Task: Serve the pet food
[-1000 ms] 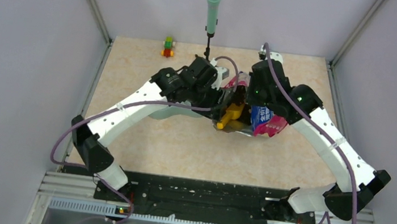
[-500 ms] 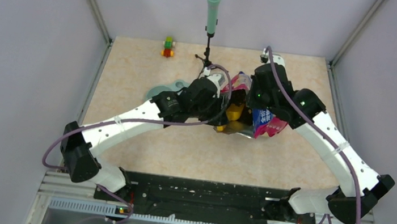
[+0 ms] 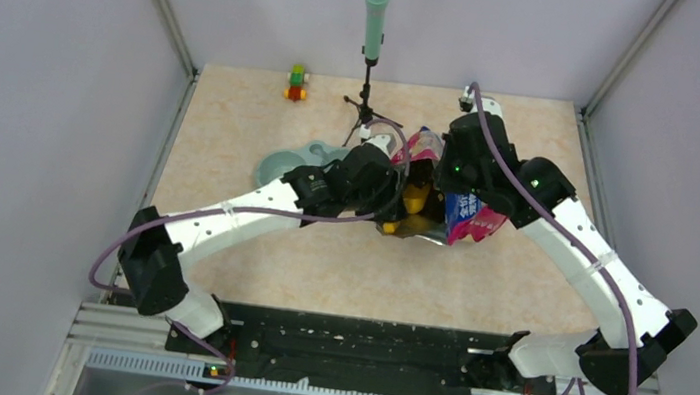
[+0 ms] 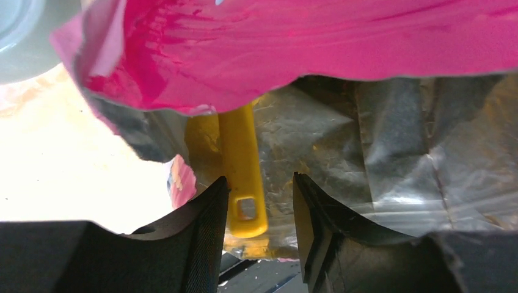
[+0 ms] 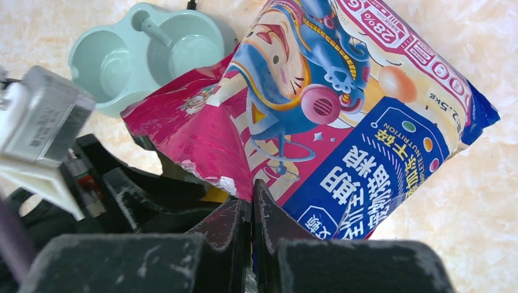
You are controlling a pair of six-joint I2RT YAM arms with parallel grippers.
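Jaws of the left gripper (image 4: 259, 186) stand apart on both sides of the scoop (image 4: 239, 152) handle, at the open mouth of the bag (image 5: 342, 122). Pressed together, the right gripper (image 5: 251, 198) pinches the bag edge. Where the kibble is, I cannot tell.

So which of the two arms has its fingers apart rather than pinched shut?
The left end effector stands open astride the yellow scoop handle; the right end effector is pinched shut on the bag.

The beige table (image 3: 249, 246) carries a food bag (image 3: 470, 210), mint bowl (image 3: 282, 162), toy blocks (image 3: 296, 82).
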